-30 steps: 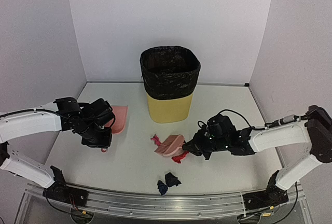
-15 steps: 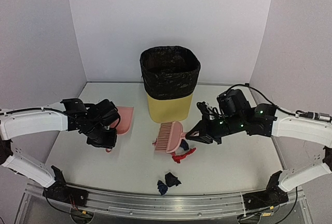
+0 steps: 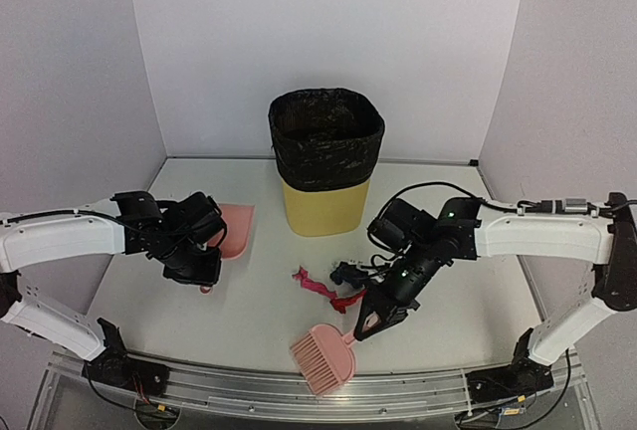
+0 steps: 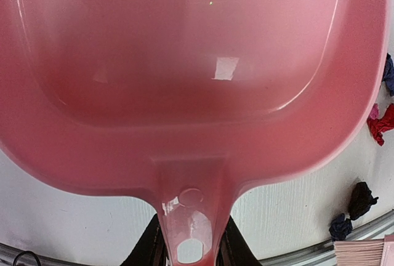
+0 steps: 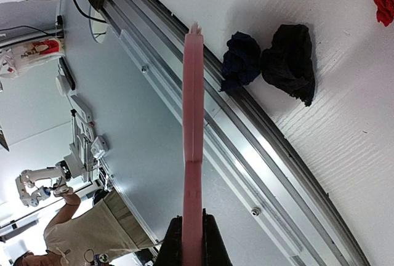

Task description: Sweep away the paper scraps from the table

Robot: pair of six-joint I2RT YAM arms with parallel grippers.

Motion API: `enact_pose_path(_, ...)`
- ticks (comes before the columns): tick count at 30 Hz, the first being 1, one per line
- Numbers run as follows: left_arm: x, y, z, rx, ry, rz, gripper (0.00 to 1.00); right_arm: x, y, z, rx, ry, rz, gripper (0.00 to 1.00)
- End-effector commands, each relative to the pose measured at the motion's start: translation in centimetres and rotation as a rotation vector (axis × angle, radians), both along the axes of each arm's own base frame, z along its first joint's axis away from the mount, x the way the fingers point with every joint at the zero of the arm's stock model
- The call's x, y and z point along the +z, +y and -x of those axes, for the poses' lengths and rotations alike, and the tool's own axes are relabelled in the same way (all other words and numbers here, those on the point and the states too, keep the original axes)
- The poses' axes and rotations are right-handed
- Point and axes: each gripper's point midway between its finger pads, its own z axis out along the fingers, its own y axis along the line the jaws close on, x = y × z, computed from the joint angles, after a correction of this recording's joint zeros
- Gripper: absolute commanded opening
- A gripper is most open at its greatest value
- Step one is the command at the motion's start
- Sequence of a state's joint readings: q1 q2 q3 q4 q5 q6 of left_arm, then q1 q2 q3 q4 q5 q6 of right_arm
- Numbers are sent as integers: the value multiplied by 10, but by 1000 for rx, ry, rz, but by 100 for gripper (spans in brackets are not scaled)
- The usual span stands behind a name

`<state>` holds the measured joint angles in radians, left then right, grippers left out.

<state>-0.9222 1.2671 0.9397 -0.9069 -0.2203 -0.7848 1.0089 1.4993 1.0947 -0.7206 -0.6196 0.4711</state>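
Now | right gripper (image 3: 370,322) pinches brush (image 3: 323,357) | left gripper (image 3: 204,271) pinches dustpan (image 3: 237,226) handle | paper scraps (image 3: 318,286) on table (image 3: 249,311), just left of right gripper, between both grippers

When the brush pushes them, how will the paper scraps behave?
The paper scraps look crumpled and tiny beside the brush, so they are probably light and easy to slide. Their twisted, uneven shapes may tumble or scatter rather than roll straight.

blocked: bin (image 3: 325,151) rear-centre | paper scraps (image 3: 320,284) centre | free: table (image 3: 199,330) front-left
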Motion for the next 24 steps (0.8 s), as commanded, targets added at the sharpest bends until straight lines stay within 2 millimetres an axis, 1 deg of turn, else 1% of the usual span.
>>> enact_pose_path(1,2,0,-3,-14,-31,-1,0,-9,-3,-8,106,-87,34,0)
enact_pose_path(3,2,-1,-2,-22,-25,6,0,-14,-4,-17,105,-143,54,0)
enact_pose_path(7,-1,-6,1,-52,-12,23,0,-12,-7,-35,94,-207,56,0)
enact_pose_path(12,-6,-12,2,-90,-9,39,0,-14,-18,-69,66,-275,70,0)
enact_pose_path(16,-8,-20,1,-123,-2,53,0,-14,-22,-96,50,-286,50,0)
enact_pose_path(18,-10,-21,2,-133,10,46,0,-9,-21,-105,45,-286,27,0)
enact_pose_path(21,-18,-18,5,-135,44,15,0,3,-14,-111,44,-290,-11,0)
enact_pose_path(24,-25,-12,10,-130,81,-28,0,28,-4,-109,22,-265,-81,0)
